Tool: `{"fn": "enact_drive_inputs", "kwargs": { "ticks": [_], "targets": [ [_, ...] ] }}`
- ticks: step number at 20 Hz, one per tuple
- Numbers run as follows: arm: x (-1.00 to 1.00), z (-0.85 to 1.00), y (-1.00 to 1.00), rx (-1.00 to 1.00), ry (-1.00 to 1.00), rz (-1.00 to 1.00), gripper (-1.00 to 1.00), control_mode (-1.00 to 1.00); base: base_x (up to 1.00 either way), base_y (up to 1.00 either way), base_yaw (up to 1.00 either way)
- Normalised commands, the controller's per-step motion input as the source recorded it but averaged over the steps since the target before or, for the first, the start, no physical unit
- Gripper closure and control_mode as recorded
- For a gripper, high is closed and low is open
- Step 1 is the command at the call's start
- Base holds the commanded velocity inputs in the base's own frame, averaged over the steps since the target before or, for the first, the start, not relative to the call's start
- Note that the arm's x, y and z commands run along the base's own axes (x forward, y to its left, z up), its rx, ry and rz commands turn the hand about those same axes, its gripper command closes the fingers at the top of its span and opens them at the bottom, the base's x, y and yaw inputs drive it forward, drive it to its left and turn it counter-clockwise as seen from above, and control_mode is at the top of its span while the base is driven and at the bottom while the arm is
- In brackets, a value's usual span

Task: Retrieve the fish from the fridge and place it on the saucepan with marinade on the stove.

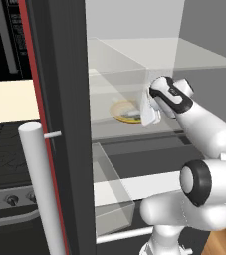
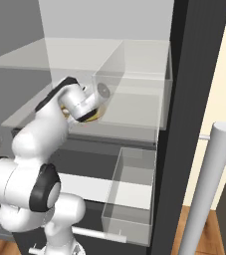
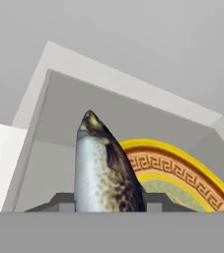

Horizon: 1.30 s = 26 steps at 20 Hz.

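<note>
Gripping the fish (image 3: pixel 106 173) between its fingertips, my tool (image 3: pixel 108 205) holds it beside the yellow-rimmed plate (image 3: pixel 182 170) inside the fridge (image 1: pixel 64 99).

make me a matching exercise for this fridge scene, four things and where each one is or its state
Things:
1. fish
2. plate
3. fridge door handle
4. stove knobs

Places or states:
a. white bar, lower left of left base view
b. between the gripper fingers
c. on the fridge shelf
d. row left of the open door

Pairs: 1-b, 2-c, 3-a, 4-d
</note>
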Motion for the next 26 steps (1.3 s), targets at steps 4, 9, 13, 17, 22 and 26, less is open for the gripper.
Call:
{"fn": "enact_drive_inputs", "kwargs": {
  "ticks": [4, 9, 13, 17, 22, 26],
  "targets": [
    [-0.54, 0.37, 0.01, 0.0, -0.01, 0.0, 1.0, -1.0, 0.0, 0.0, 0.0],
    [-0.68, 0.46, 0.02, 0.0, 0.0, 0.0, 1.0, -1.0, 0.0, 0.0, 0.0],
    [-0.92, 0.46, 0.0, 0.0, -0.11, 0.0, 1.0, -1.0, 0.0, 0.0, 0.0],
    [-1.0, 0.25, 0.0, 0.0, -0.18, 0.0, 1.0, -1.0, 0.0, 0.0, 0.0],
    [-1.0, 0.18, 0.0, 0.0, -0.19, 0.0, 1.0, -1.0, 0.0, 0.0, 0.0],
    [-1.0, 0.2, -0.02, 0.0, -0.18, 0.0, 1.0, -1.0, 0.0, 0.0, 0.0]
  ]
}}
